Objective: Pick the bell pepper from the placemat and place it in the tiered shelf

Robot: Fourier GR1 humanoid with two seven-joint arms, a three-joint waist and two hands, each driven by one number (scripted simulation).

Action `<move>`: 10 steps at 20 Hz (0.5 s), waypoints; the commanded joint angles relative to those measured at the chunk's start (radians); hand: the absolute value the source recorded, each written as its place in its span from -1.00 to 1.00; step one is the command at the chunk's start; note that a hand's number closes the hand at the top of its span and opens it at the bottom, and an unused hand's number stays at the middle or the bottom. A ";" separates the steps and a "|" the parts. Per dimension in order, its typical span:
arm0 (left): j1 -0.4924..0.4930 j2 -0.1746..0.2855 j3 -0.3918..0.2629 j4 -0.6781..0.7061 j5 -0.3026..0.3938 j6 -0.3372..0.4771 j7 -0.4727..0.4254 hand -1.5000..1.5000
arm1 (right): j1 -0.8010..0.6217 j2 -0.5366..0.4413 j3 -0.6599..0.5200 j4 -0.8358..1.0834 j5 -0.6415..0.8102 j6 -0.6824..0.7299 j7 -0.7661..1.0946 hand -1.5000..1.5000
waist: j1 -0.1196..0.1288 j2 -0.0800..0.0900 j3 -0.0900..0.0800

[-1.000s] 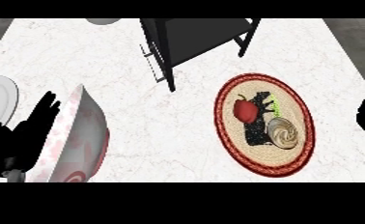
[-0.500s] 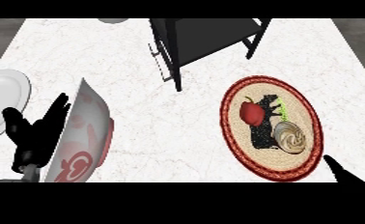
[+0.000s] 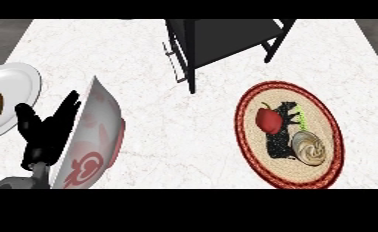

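Note:
A red bell pepper (image 3: 269, 119) lies on the round woven placemat (image 3: 325, 121) with a red rim, right of centre. The placemat bears a black pattern and a tan shell-like shape. The black tiered shelf (image 3: 221, 41) stands at the back, above the placemat. My left hand (image 3: 46, 133) rests open at the lower left, fingers up, far from the pepper. My right hand is out of view.
A white bowl with red markings (image 3: 92, 141) stands tilted next to my left hand. A white plate (image 3: 18, 88) sits at the left edge. The counter is white marble.
The view has shifted, so everything sits further right. The right hand, seen at the lower right corner half a second ago, has left the view. The pepper has not moved on the placemat.

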 commanded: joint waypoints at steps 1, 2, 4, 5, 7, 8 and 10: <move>-0.031 -0.052 -0.047 0.041 -0.008 -0.011 0.019 0.00 | -0.080 -0.010 0.030 -0.054 0.118 0.066 0.282 -1.00 | 0.023 0.016 -0.010; -0.019 -0.062 -0.054 0.059 -0.017 -0.010 0.002 0.00 | -0.098 -0.042 -0.021 -0.070 0.118 0.104 0.353 -1.00 | 0.021 0.016 -0.011; -0.026 -0.054 -0.056 0.036 -0.019 -0.012 0.019 0.00 | -0.150 -0.022 -0.012 -0.045 0.185 0.128 0.453 -1.00 | 0.036 0.017 -0.011; -0.053 -0.035 -0.033 0.010 0.011 -0.022 0.065 0.00 | -0.207 -0.009 -0.008 -0.044 0.201 0.145 0.506 -1.00 | 0.045 0.015 -0.009; -0.026 -0.054 -0.059 0.018 -0.014 -0.014 0.044 0.00 | -0.254 0.005 0.023 -0.033 0.256 0.184 0.588 -1.00 | 0.051 0.014 -0.010; -0.025 -0.075 -0.068 0.041 -0.025 -0.010 0.019 0.00 | -0.301 -0.008 -0.007 0.012 0.252 0.216 0.621 -1.00 | 0.054 0.018 -0.011; -0.031 -0.079 -0.070 0.031 -0.032 0.001 0.028 0.00 | -0.347 0.024 0.016 0.035 0.303 0.262 0.684 -1.00 | 0.054 0.016 -0.010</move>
